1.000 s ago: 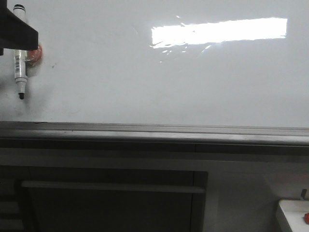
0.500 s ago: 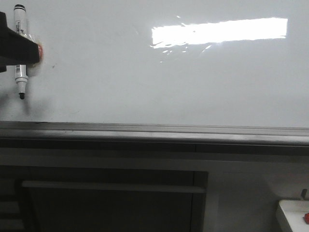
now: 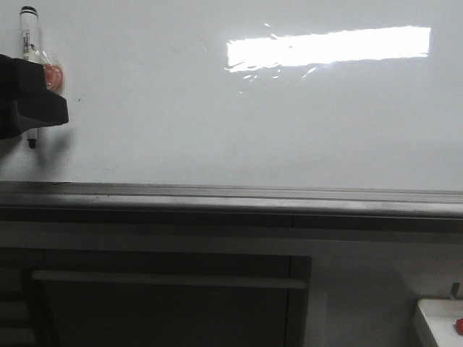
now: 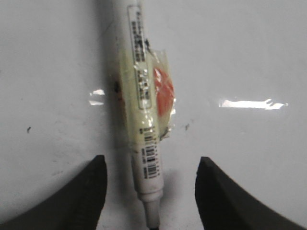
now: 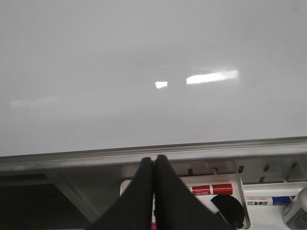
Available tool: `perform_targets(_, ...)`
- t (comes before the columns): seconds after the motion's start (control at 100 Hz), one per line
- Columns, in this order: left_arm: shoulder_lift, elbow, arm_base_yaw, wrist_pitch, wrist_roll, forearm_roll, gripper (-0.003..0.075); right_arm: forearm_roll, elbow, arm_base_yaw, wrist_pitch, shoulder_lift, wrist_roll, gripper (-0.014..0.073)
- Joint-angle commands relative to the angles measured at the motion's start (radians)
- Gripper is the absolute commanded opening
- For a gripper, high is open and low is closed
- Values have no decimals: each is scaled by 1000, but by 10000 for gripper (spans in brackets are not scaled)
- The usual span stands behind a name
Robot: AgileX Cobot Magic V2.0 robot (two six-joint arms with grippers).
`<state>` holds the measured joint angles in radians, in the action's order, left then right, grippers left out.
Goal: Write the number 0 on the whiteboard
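The whiteboard fills the upper front view, with a bright reflection. No number 0 shows on it. A white marker with a black cap and a black tip hangs upright at the board's far left, stuck there by clear tape and an orange round piece. My left gripper covers the marker's lower part. In the left wrist view the marker runs between the open jaws of the left gripper, and neither finger touches it. My right gripper is shut and empty below the board's ledge.
A grey metal ledge runs under the board, with a dark cabinet below it. A white tray holds a red marker and a black round thing, and a blue marker lies outside it, to its right. The tray's corner shows at the front right.
My left gripper has moved down along the marker, from its upper part to its lower part near the tip. The marker has stayed in place on the board.
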<state>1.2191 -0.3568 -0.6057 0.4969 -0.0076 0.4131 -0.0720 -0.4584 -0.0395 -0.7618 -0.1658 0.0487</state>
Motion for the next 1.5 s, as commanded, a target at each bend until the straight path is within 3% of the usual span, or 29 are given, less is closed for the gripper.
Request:
perform_targets(0.0, 3, -24, -6, 94, -8, 5, 368, -2, -23, 1, 79, -23, -3, -50)
perform_targets(0.22, 49, -24, -6, 118, -22, 5, 353, -2, -23, 1, 74, -23, -3, -50)
perform_targets(0.29, 58, -24, -6, 128, -22, 5, 286, -2, -23, 1, 74, -23, -3, -50)
perform_targets(0.45, 59, -24, -6, 119, -22, -24, -13, -5, -23, 1, 74, -23, -3, -50)
perform_targets(0.63, 19, -24, -6, 93, -22, -123, -20, -119, -23, 20, 91, -23, -12, -50)
perform_targets(0.68, -10, -24, -6, 72, -22, -159, -20, -182, -25, 43, 84, -25, -71, -50)
perform_targets(0.81, -122, -24, -6, -30, -22, -297, -20, -469, -27, 125, 43, -75, -385, -50)
perform_targets(1.03, -340, -24, -6, -273, -22, -538, -20, -729, -28, 247, 65, -212, -650, -34)
perform_targets(1.1, -390, -24, -6, -351, -22, -582, -20, -792, -28, 292, 66, -259, -760, 32)
perform_targets(1.18, -429, -24, -6, -437, -22, -595, -20, -850, -34, 351, 74, -310, -887, 168)
perform_targets(1.31, -446, -24, -35, -511, -22, -595, -20, -855, -90, 449, 111, -403, -979, 361)
perform_targets(1.49, -446, -24, -211, -508, 8, -628, -20, -855, -182, 586, 185, -537, -1122, 391)
